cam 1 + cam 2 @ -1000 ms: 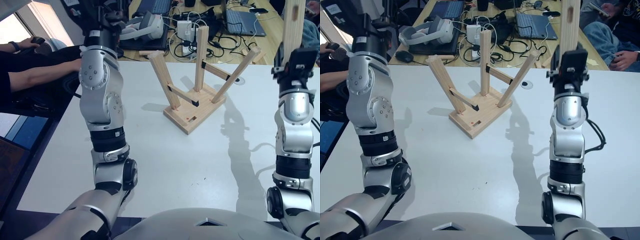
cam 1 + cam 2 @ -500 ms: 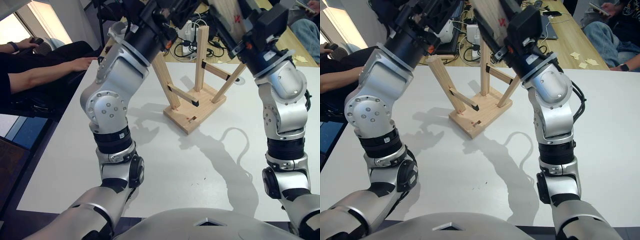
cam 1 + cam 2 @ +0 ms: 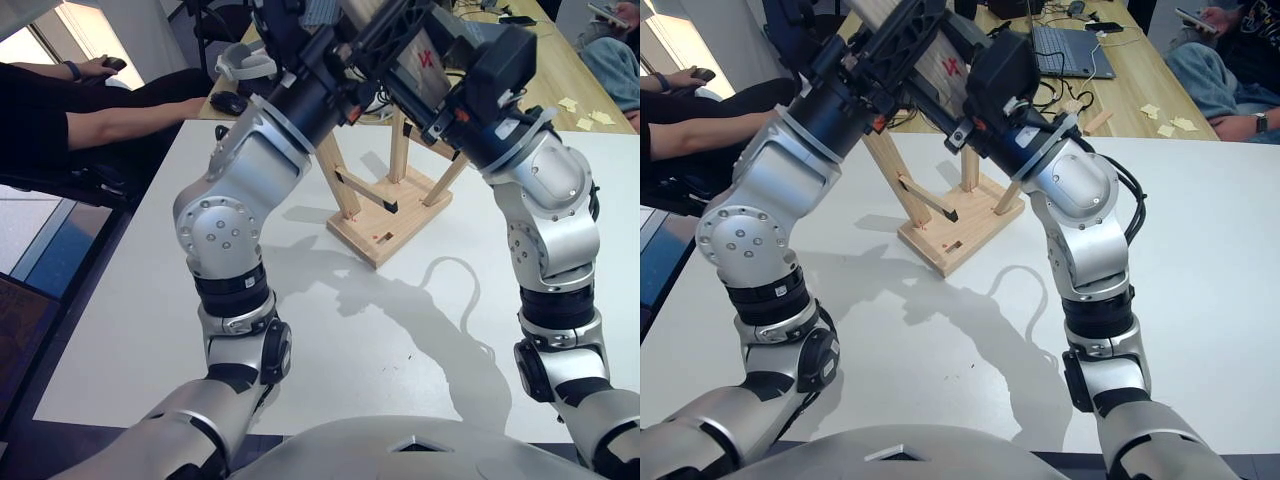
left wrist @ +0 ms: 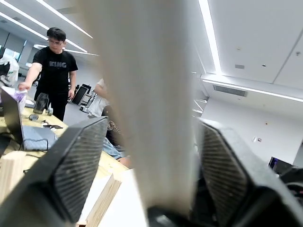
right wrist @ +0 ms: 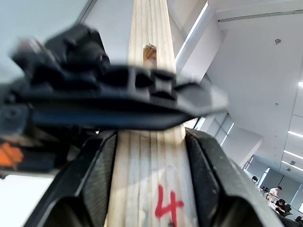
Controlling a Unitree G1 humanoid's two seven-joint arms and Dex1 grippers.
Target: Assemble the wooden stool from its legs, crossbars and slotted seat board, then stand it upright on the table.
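Leg [image 5: 150, 33]: you are clamping it with left gripper [image 4: 149, 161] and right gripper [image 5: 151, 184] together.
Axis: leaning, high above seat board [image 3: 372, 243].

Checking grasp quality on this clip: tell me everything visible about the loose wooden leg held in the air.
The loose wooden leg is a pale bar with straight grain, a red hand-drawn mark and a small hole in one face. It is tilted, raised clear of the table, and clamped between the fingers of both the right hand and the left hand.
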